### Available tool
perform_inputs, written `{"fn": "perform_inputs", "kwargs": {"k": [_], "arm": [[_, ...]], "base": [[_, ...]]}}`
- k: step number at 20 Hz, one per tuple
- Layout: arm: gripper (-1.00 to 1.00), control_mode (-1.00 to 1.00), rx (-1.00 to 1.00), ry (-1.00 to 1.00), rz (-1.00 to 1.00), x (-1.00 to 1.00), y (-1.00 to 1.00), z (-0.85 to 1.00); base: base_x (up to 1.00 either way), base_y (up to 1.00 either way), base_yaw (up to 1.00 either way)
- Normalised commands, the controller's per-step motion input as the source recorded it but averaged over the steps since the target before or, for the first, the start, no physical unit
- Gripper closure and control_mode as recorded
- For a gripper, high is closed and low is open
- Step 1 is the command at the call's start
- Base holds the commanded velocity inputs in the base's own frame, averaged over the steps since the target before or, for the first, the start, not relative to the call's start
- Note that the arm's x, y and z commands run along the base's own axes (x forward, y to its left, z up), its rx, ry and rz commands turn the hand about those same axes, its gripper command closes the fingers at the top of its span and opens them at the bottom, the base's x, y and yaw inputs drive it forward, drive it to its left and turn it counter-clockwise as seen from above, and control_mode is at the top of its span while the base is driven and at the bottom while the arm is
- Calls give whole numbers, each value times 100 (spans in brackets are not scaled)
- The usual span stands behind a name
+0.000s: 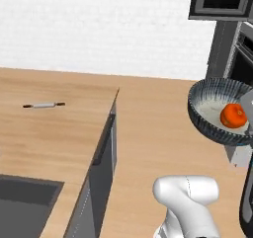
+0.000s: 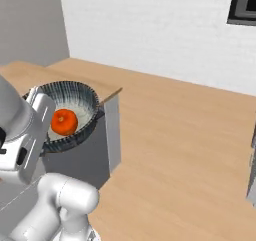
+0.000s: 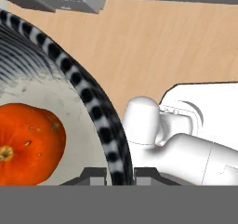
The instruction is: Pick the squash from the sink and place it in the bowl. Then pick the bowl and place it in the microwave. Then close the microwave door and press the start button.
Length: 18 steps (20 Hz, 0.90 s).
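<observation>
Fingers (image 3: 120, 174) pinch the bowl's (image 3: 88, 97) rim, holding it aloft with the squash (image 3: 25, 144) inside.

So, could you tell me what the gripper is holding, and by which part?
The bowl, by its rim, one fingertip on each side of the wall; the squash rides inside.

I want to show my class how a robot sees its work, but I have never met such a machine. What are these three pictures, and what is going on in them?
This is a computer-rendered kitchen with a white robot arm on a driving base. Two pictures come from cameras on the base, behind the arm to its left and right. The third comes from a camera on the hand, looking along its fingers. The hand is shut on the rim of a ribbed bowl, carried in the air above the wooden floor. An orange squash lies inside it. On the wooden counter lies a rolling pin, beside the dark sink.
</observation>
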Motion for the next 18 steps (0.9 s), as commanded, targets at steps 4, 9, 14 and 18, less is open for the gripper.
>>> {"fn": "perform_inputs", "kwargs": {"k": [4,9,14,18], "arm": [[100,100,0,0,0,0,0,0],[100,100,0,0,0,0,0,0],[100,100,0,0,0,0,0,0],[100,100,0,0,0,0,0,0]], "base": [[0,-34,-72],[18,-3,-57],[53,7,-36],[74,17,-31]]}}
